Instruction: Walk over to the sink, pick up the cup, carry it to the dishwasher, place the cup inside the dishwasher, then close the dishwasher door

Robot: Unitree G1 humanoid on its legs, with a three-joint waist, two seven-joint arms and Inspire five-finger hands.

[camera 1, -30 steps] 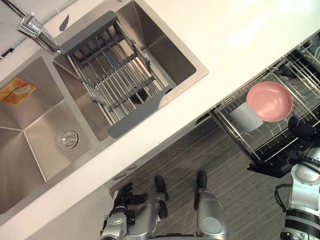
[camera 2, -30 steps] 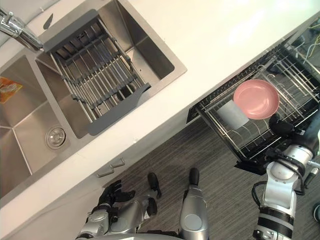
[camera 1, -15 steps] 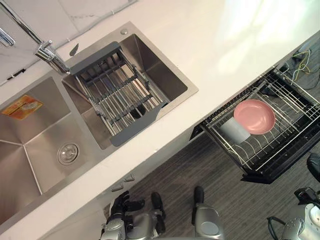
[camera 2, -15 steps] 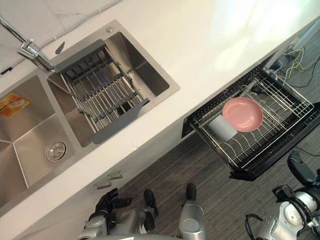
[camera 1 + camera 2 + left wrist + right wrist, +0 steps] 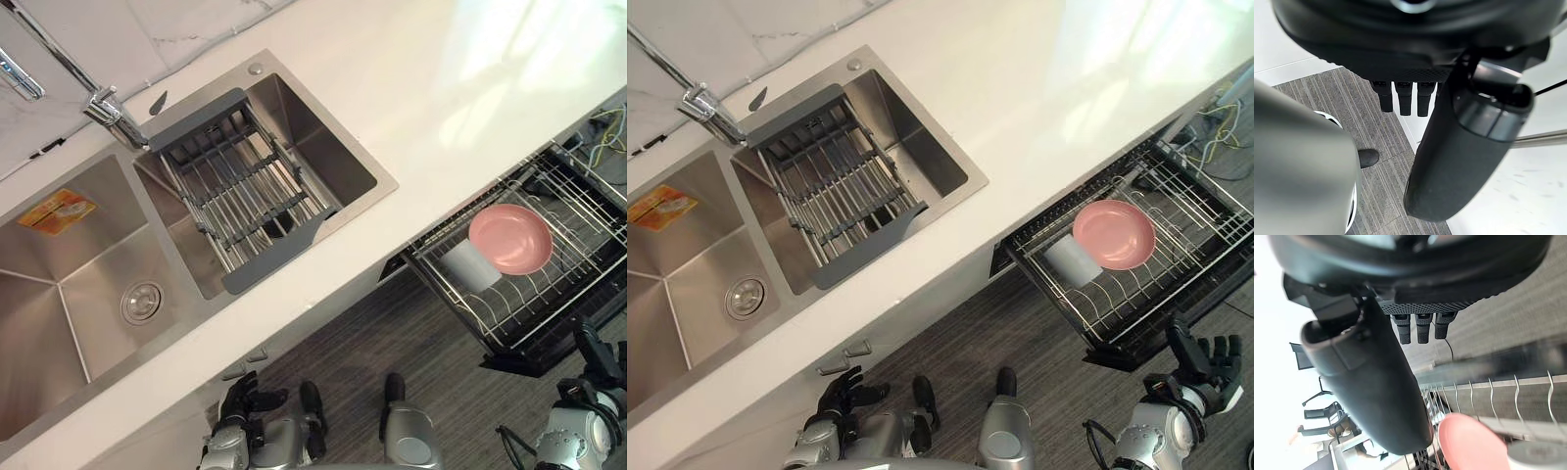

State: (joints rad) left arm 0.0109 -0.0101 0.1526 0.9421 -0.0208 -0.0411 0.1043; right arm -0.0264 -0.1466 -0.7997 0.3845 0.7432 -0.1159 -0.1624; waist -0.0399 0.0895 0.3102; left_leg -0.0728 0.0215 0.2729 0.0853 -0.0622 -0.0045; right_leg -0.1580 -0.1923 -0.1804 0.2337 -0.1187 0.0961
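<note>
The cup sits in the pulled-out dishwasher rack, right against the pink bowl and well apart from the sink set in the table. It's a plain pale grey cylinder; whether it's upright or tipped is hard to call from up here. The right hand hangs just off the rack's front edge, fingers spread and empty, so it's by far the nearer one for pushing things shut. The left hand idles low by the cabinet, fingers relaxed, holding nothing.
</note>
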